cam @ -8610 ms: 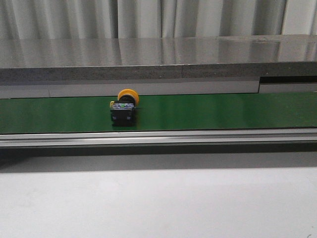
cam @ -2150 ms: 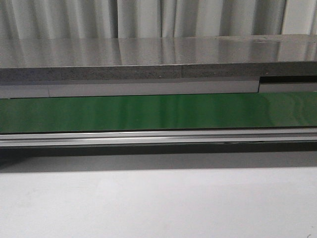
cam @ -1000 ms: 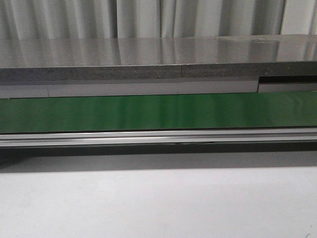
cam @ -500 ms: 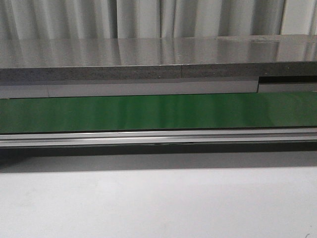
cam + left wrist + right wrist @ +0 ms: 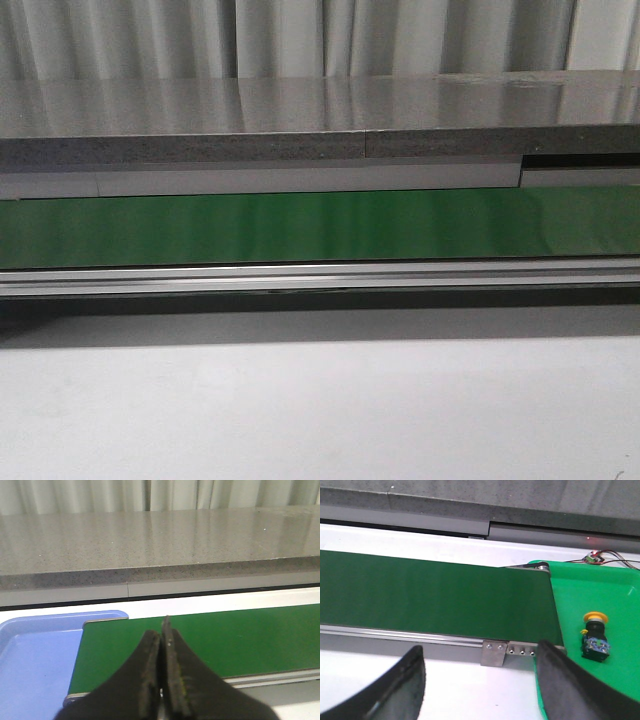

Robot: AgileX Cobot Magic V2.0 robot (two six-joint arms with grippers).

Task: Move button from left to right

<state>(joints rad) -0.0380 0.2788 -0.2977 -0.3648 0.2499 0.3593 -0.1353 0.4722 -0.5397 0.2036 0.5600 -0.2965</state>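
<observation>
In the front view a green conveyor belt runs across the middle of the frame from edge to edge, with a silver rail along its near edge, a grey speckled ledge above it and pale curtains in the top strip; the white worktop fills the lower half, and neither arm shows there. In the right wrist view the button lies in the green tray at the right of the frame, just beyond the belt's end, its round orange-yellow cap toward the top of the frame and its dark cube-like body below it; it touches nothing but the tray floor. The right pincer is spread wide at the bottom of that frame, its two black fingers well apart with nothing between them, and the button sits apart from the right-hand finger. In the left wrist view the left pincer is clenched, its two dark fingertips pressed together with nothing between them, low in the centre of the frame over the belt's other end, with a blue tray at the lower left beside that end.
</observation>
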